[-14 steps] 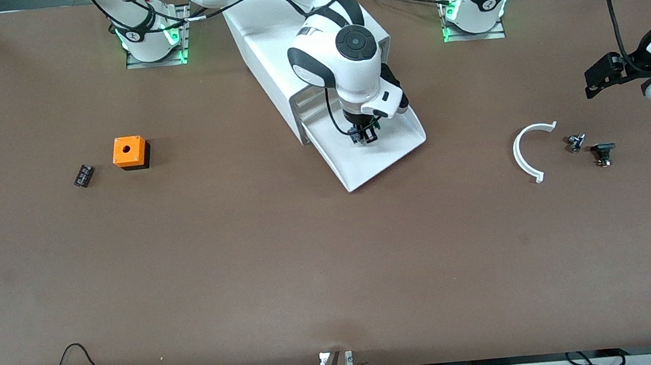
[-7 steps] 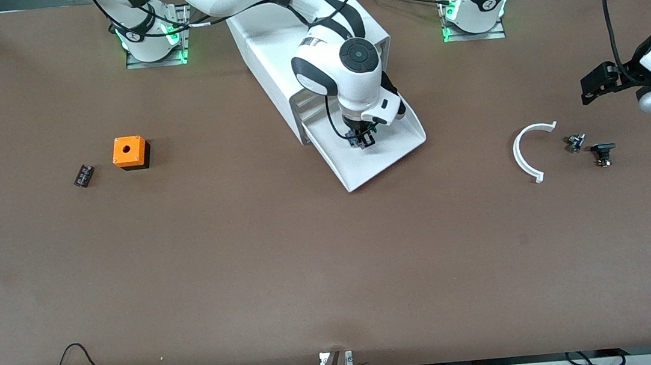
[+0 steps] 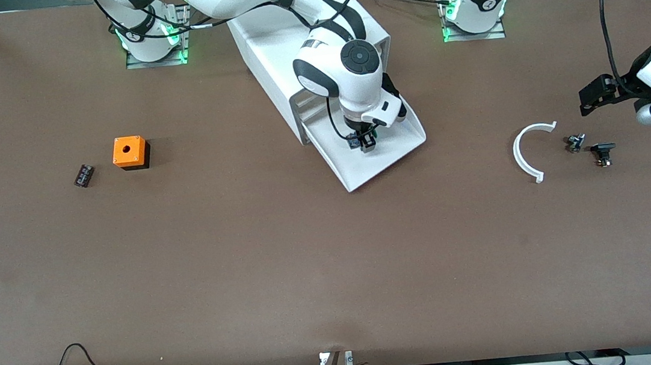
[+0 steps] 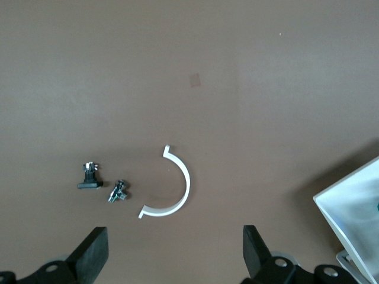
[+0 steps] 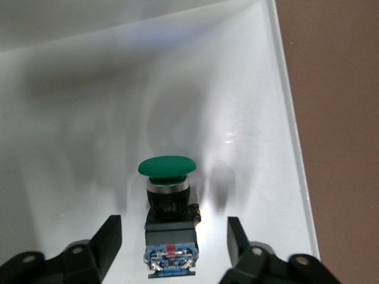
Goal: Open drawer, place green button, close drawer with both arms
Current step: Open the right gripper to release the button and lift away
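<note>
The right gripper is hanging low inside the open drawer, fingers spread to either side of the button and apparently touching nothing. The button is lying on the drawer floor, green cap clear of the walls, so the placing looks done. The risk now, by judgement: a careless lift could clip the button and knock it aside, or the drawer could be pushed shut while this gripper is inside it. The left gripper, fingers wide and empty, is waiting over the table at the left arm's end, above a white arc and two small dark parts.
</note>
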`<state>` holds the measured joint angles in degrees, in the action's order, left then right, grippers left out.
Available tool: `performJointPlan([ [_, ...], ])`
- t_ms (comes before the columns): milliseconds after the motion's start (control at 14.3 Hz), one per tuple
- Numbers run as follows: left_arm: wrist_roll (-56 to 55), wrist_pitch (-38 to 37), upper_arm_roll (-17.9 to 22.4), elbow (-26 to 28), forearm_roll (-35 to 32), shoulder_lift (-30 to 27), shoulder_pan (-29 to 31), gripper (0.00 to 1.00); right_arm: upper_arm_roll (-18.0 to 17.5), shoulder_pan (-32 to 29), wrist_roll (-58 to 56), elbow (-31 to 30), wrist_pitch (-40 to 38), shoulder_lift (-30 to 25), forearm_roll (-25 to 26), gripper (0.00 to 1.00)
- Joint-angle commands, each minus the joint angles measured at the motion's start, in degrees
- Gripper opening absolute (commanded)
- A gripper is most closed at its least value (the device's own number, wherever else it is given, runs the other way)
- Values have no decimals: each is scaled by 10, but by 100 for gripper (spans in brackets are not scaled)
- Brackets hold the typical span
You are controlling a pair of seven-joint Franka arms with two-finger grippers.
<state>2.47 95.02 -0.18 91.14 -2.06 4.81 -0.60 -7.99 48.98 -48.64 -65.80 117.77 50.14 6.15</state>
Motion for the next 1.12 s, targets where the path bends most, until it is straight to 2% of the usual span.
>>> performJointPlan([
  [0,-9,19,3,-18,-8,15,-4,100,0,2,32,18,-10,-6,7,100],
  [350,-57,26,-3,-11,-7,45,-19,100,-3,-29,89,29,-10,-64,-12,100],
  [630,-167,89,-19,31,-6,67,-39,100,2,-92,134,29,-24,-105,-61,100],
  [700,-191,103,-27,33,-6,74,-40,100,5,-104,145,27,-26,-119,-57,100],
  [909,-277,150,-32,53,-6,110,-70,100,60,-108,237,23,-28,-144,-44,100],
  [1049,-340,194,-36,76,-6,126,-85,100,82,-120,333,2,-27,-160,-47,100],
])
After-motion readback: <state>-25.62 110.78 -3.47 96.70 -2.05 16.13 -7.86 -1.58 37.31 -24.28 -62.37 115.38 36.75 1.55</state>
